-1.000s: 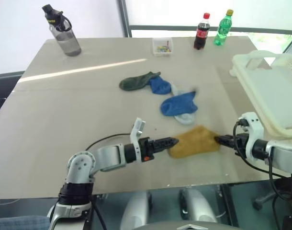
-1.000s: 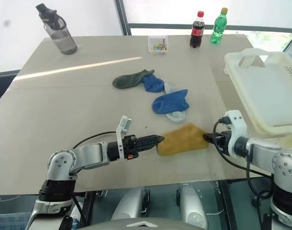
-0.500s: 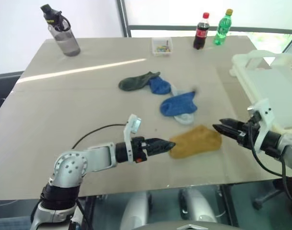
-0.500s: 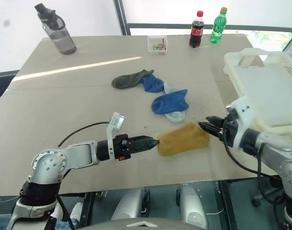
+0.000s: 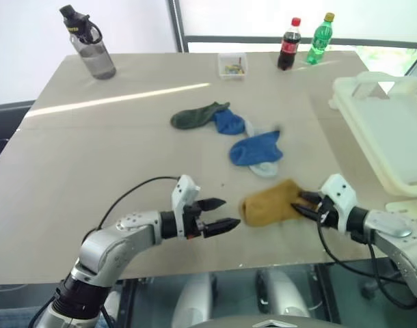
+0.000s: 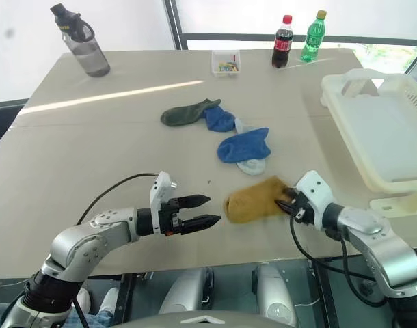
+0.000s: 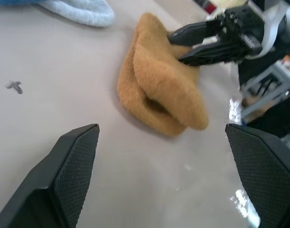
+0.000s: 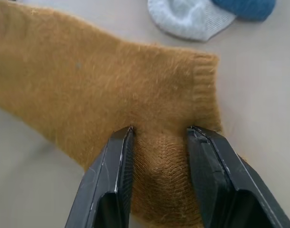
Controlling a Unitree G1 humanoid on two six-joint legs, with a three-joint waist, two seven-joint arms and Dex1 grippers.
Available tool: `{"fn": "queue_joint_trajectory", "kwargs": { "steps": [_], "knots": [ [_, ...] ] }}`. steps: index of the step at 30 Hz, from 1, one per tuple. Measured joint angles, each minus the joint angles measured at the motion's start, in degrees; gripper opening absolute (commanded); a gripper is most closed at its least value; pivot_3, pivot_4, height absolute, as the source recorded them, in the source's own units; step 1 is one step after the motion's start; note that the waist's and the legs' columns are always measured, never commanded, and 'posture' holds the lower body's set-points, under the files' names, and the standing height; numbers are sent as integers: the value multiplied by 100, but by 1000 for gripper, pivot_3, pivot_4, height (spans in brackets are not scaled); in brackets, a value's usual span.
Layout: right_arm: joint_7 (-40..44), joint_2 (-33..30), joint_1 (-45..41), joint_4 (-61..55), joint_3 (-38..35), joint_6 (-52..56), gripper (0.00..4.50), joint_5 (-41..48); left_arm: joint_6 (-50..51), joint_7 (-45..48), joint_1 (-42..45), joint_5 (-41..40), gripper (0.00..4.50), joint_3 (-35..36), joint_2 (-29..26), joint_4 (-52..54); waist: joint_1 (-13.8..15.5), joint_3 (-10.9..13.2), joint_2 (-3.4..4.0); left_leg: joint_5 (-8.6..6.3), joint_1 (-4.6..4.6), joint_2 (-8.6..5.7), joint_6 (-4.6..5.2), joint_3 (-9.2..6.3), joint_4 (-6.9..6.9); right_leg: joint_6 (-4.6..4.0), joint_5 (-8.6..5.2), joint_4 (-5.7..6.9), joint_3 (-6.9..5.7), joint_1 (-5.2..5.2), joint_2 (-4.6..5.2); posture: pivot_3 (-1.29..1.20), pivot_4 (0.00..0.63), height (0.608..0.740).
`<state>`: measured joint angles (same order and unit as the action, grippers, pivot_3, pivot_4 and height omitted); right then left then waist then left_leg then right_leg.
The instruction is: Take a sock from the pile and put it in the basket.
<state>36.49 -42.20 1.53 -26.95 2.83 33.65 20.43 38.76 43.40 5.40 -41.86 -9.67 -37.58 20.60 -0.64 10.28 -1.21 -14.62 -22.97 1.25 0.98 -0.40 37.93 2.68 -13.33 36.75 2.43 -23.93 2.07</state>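
The mustard-yellow sock (image 5: pixel 273 205) lies bunched and doubled over on the table, near its front edge. It sits apart from the pile (image 5: pixel 246 140) of blue, dark green and pale socks further back. My right gripper (image 8: pixel 159 154) is at the sock's right end, open, with the knit cuff bulging between its two fingers (image 8: pixel 114 166). My left gripper (image 5: pixel 229 212) is open and hovers a short gap left of the sock (image 7: pixel 159 90), touching nothing. The white slotted basket (image 5: pixel 389 140) stands at the right edge of the table.
A grey water bottle (image 5: pixel 89 42) stands at the back left. A small clear box (image 5: pixel 232 65), a cola bottle (image 5: pixel 288 44) and a green bottle (image 5: pixel 318 39) line the far edge. Both grippers are close to the table's front edge.
My right gripper, lifted off the sock half a second ago, has come back down onto its right end. My left gripper has rolled and drawn back to the left, away from the sock.
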Motion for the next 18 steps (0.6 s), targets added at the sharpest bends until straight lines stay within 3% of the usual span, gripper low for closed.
{"fn": "queue_joint_trajectory", "kwargs": {
  "steps": [5, 8, 12, 18],
  "knots": [
    [-68, 139, -54, 3, 72, 87, 1807, -128, -154, 140, 18, 258, 4500, -28, 204, -138, -1, -7, -6, 0, 12, 4, 0, -3, 2, 2, 0, 3, -1, 12, -3, 0, 150, 740],
    [-78, 191, -79, 1, 79, 132, 1807, -194, 391, -6, 220, 33, 4500, 66, 472, -230, 2, -15, -7, 0, 18, 4, 0, -7, 8, 4, 0, 6, -6, 22, -3, 0, 150, 740],
    [-105, 243, -76, -31, 83, 202, 1807, -227, 1940, -982, 548, -1456, 4500, 772, 1436, -699, -5, -15, -16, 0, 13, 6, 1, -24, 30, 35, 14, 10, -13, 30, -4, 0, 150, 740],
    [-137, 417, -56, -168, 74, 266, 1807, -169, 3397, -2434, 928, -2862, 4500, 1641, 2025, -1237, -13, -18, -16, 0, 17, 4, 1, -25, 30, 36, 18, 15, -12, 31, -8, 0, 150, 740]
  ]
}}
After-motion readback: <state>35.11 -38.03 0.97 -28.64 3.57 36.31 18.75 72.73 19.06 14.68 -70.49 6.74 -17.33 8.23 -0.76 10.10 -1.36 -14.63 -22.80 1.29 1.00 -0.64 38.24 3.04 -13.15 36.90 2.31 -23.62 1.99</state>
